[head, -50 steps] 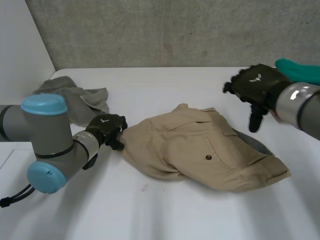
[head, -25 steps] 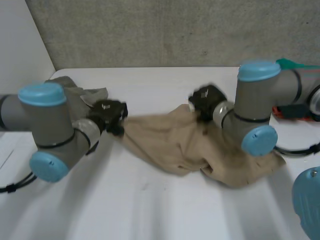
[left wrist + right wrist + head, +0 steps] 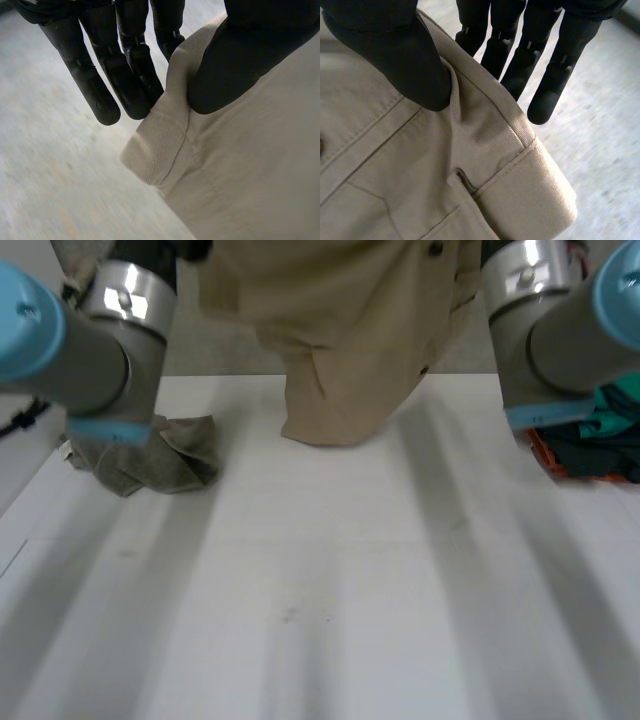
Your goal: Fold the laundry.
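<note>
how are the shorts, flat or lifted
Lifted: the shorts hang above the table, left hand and right hand each pinching a top corner; whether the low end touches, cannot tell.

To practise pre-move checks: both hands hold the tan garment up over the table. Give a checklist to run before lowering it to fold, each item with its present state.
1. The left hand pinches an edge of the tan garment, thumb against fingers: ok.
2. The right hand pinches a hemmed corner likewise: ok.
3. The garment's lower end hangs off the table: cannot tell.
4. The grey cloth lies apart from the garment: ok.
5. The clothes pile lies apart from the garment: ok.
</note>
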